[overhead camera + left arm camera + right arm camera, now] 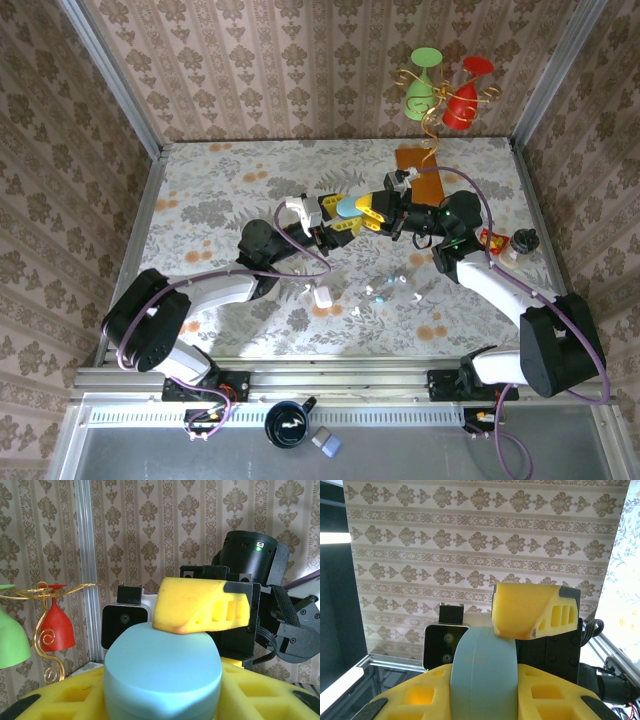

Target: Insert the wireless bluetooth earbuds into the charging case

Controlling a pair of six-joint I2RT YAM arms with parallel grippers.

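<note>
Top external view: left gripper (pixel 343 215) and right gripper (pixel 373 211) both clamp 1 pale blue oval plastic charging case (pixel 351 207) aloft; tiny white plastic earbuds (pixel 381 296) lie scattered beneath. Likely light, slick: pinch each sideways.

Pale blue case (pixel 162 675), beige floral table (pixel 220 190)

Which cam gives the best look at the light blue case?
Left wrist: the light blue case is close up, with its broad rounded face in view. Right wrist shows it edge-on, as a narrow band. Top external shows just a small blue patch.
</note>
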